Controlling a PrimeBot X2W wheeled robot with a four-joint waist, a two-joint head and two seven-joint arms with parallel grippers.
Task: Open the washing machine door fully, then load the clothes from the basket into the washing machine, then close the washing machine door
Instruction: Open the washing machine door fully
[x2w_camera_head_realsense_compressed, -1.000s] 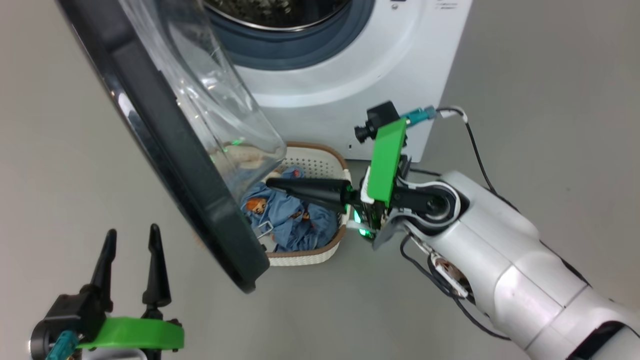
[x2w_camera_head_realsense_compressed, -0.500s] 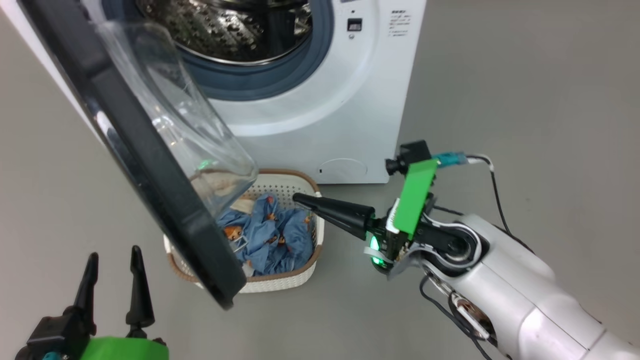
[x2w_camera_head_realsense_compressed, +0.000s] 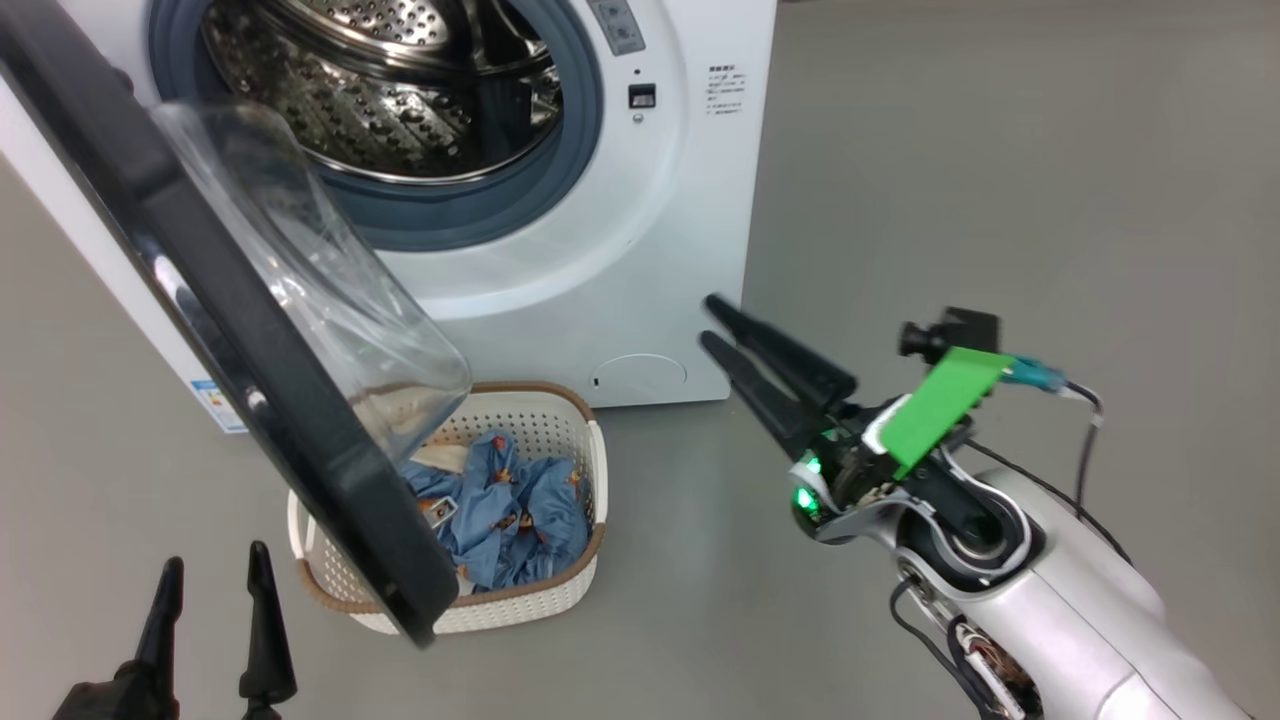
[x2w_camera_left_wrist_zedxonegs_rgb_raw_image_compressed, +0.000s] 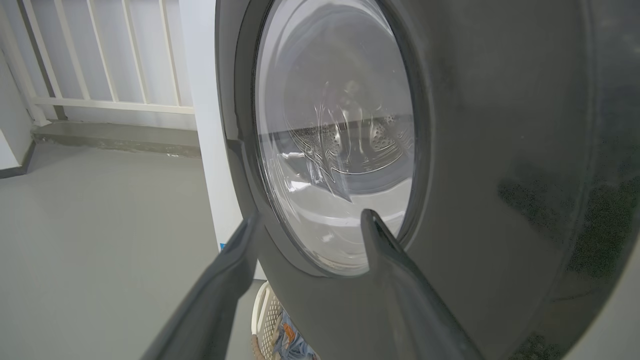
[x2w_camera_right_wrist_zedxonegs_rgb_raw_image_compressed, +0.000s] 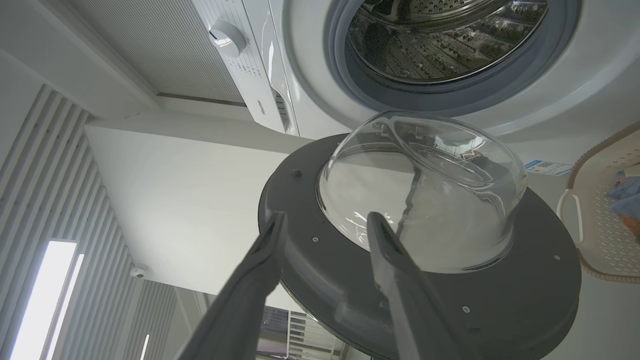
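The washing machine (x2w_camera_head_realsense_compressed: 640, 230) stands with its steel drum (x2w_camera_head_realsense_compressed: 400, 90) exposed. Its door (x2w_camera_head_realsense_compressed: 250, 400) hangs open, black ring toward me, with the glass bowl (x2w_camera_head_realsense_compressed: 300, 270) over the basket (x2w_camera_head_realsense_compressed: 560, 590). The clothes (x2w_camera_head_realsense_compressed: 510, 510), blue fabric with orange prints and a cream piece, lie in the basket. My right gripper (x2w_camera_head_realsense_compressed: 708, 320) is open and holds nothing, to the right of the basket and in front of the machine's lower right corner. Low at the left, my left gripper (x2w_camera_head_realsense_compressed: 215, 558) is open beside the door's rim. The right wrist view faces the door's inner side (x2w_camera_right_wrist_zedxonegs_rgb_raw_image_compressed: 500, 300) between open fingers (x2w_camera_right_wrist_zedxonegs_rgb_raw_image_compressed: 326, 216).
Grey floor (x2w_camera_head_realsense_compressed: 1000, 200) spreads to the right of the machine. A round service flap (x2w_camera_head_realsense_compressed: 640, 375) and a blue sticker (x2w_camera_head_realsense_compressed: 215, 395) mark the machine's base. In the left wrist view, the door's outer face (x2w_camera_left_wrist_zedxonegs_rgb_raw_image_compressed: 500, 150) is close ahead, with a white railing (x2w_camera_left_wrist_zedxonegs_rgb_raw_image_compressed: 100, 100) behind.
The head camera has tilted up, showing more of the drum. My right gripper has pulled back from over the basket to the right and opened, with nothing in it.
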